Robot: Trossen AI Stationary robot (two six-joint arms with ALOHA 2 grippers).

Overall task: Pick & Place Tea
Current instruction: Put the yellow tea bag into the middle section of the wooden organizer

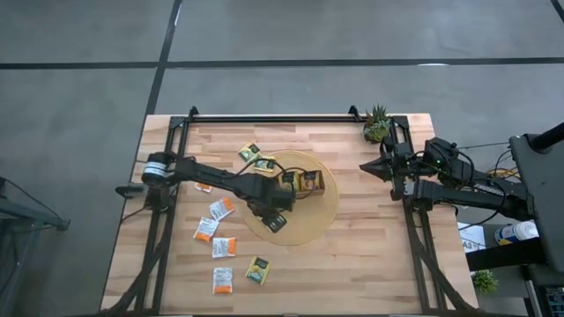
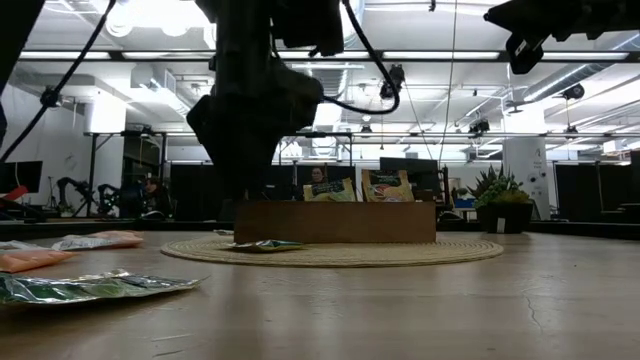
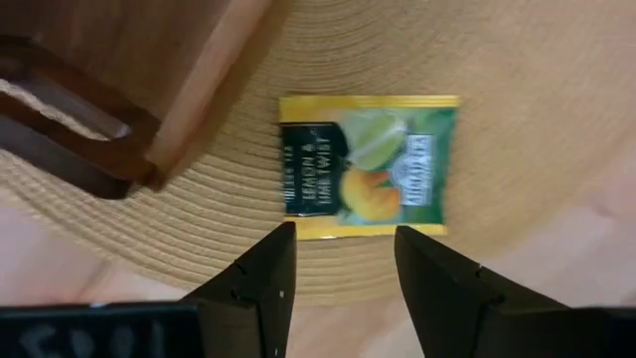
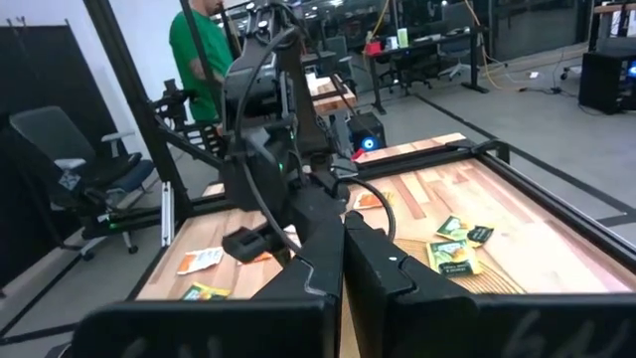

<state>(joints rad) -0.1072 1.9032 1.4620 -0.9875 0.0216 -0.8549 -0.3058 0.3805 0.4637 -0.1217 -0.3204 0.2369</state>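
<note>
Landmark: the round woven mat [image 1: 310, 231] in the middle of the bench [image 1: 370, 264].
On the mat: a wooden tray [image 1: 307, 183] stands across its middle; the left hand [image 1: 276, 214] hangs over the mat's near-left edge, fingers apart above one yellow-green sachet [image 3: 368, 166].
Left of the mat: loose sachets [image 1: 220, 246] lie scattered, and the left arm [image 1: 207, 174] crosses above them.
Right of the mat: bare bench up to the right hand [image 1: 370, 165], closed, near the potted plant [image 1: 377, 123].
Near side of the mat: a yellow-green sachet on the bench.
</note>
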